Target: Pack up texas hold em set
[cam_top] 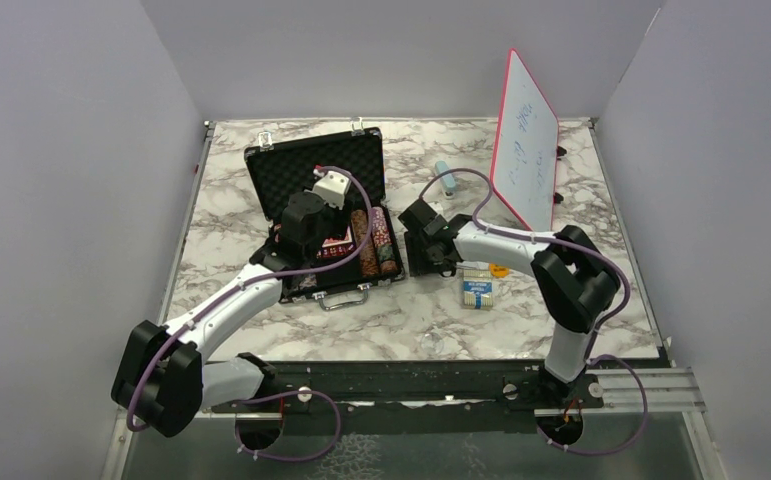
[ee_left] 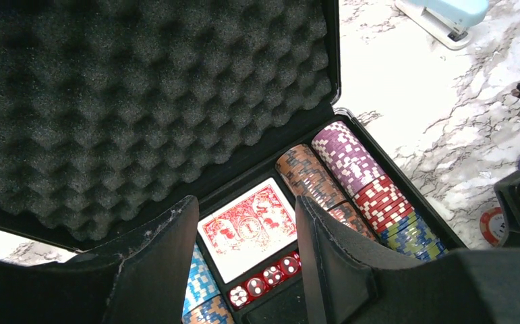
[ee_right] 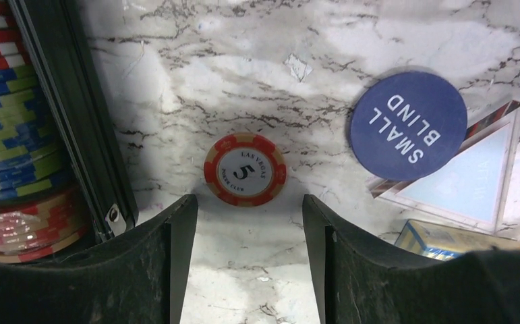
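Note:
The black briefcase [cam_top: 261, 160] lies open left of centre, its foam lid [ee_left: 142, 94] raised. Rows of striped chips [ee_left: 351, 162], a red card deck [ee_left: 247, 226] and red dice [ee_left: 267, 278] sit in its tray. My left gripper [ee_left: 245, 206] hangs open over the red deck, holding nothing. My right gripper [ee_right: 247, 202] is open low over the table just right of the case wall [ee_right: 75, 128]. A loose red "5" chip [ee_right: 245, 169] lies flat just beyond its fingertips. A blue "small blind" button [ee_right: 409, 125] lies to the chip's right. A blue-labelled pack of pale sticks rests on the table.
A red-framed whiteboard [cam_top: 524, 140] stands at the back right. A pale blue oblong block [cam_top: 445, 178] lies behind my right gripper. A yellow round button [cam_top: 499, 269] sits near the blue-labelled pack of sticks. White walls enclose the marble table [cam_top: 411, 320].

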